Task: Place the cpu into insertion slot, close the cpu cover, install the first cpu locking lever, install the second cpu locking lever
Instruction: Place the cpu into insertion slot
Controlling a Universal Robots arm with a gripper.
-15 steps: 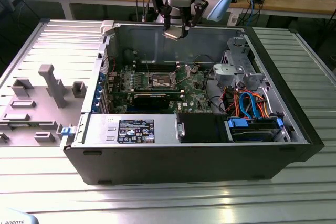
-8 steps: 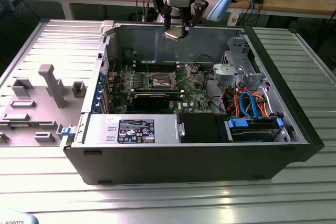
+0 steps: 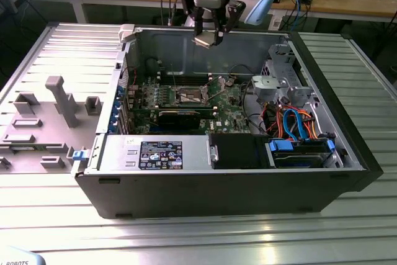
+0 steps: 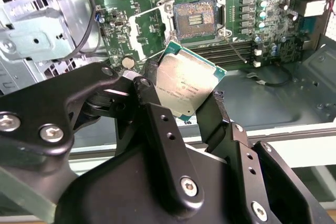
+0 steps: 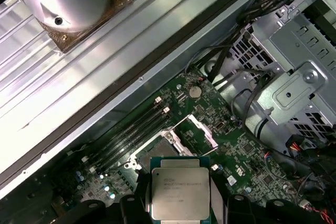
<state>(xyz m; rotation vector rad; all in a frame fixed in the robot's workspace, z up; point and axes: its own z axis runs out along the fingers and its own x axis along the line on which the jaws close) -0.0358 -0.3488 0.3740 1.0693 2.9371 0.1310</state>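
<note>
My gripper [image 3: 208,36] hangs above the open computer case, shut on the cpu [image 3: 204,41], a small square chip with a silvery top. In the second wrist view the cpu [image 4: 186,83] sits tilted between the black fingers [image 4: 150,88]. Below it on the green motherboard [image 3: 229,100] lies the insertion slot [image 4: 195,18], its dark centre uncovered. The cpu cover [image 4: 149,27], a silver frame with a square window, stands swung open beside the slot. In the first wrist view the cpu [image 5: 180,187] hides part of the insertion slot [image 5: 167,141], with the cpu cover [image 5: 202,129] raised next to it.
A long black graphics card [image 3: 180,116] lies in front of the slot. A silver drive cage [image 3: 279,85] and blue and orange cables [image 3: 298,125] fill the case toward the exterior view's right. A power supply [image 3: 155,153] runs along the near wall. Grey fixtures [image 3: 59,100] stand outside the case.
</note>
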